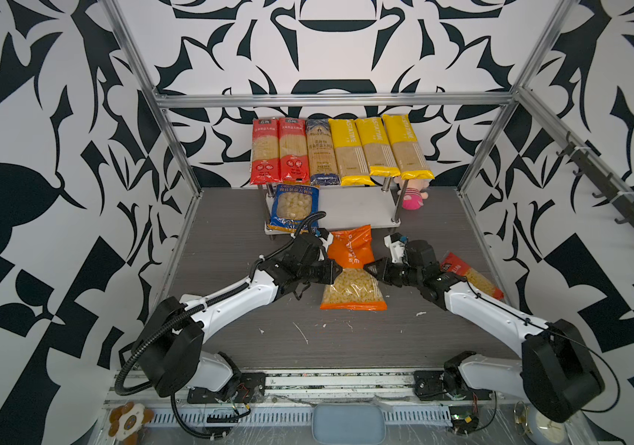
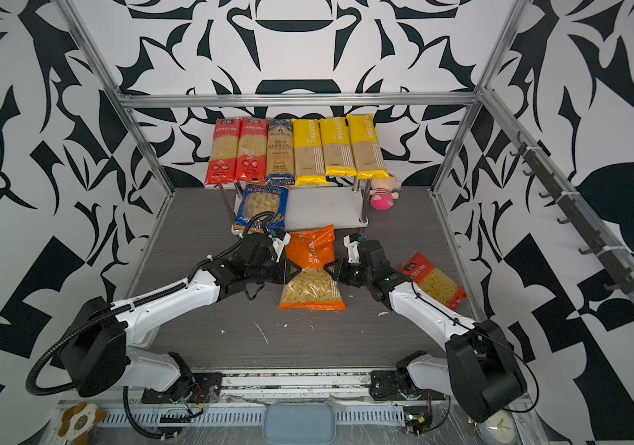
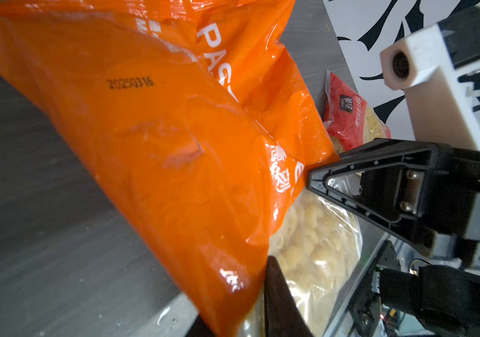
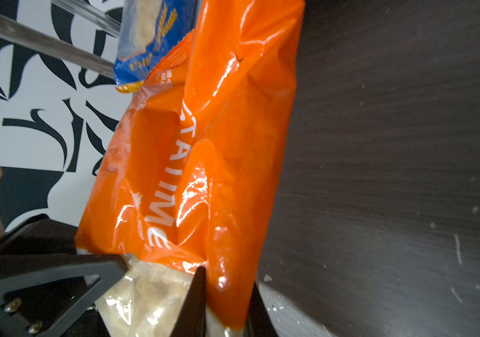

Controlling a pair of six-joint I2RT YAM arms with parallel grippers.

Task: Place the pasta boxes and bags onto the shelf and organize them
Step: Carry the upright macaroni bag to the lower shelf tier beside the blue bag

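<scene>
Our left gripper [image 1: 337, 269] pinches the left edge of the crinkled orange plastic bag of short pasta [image 1: 350, 252]. The bag hangs over the grey wood-grain table [image 1: 269, 327], just near of the small white two-tier shelf [image 1: 350, 210]. Our right gripper [image 1: 367, 267] clamps its right edge.

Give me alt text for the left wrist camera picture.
A crumpled orange plastic pasta bag, pale short pasta showing through its clear part, fills the frame over a grey table. The right end effector pinches its far edge; a red pasta bag lies beyond.
</scene>
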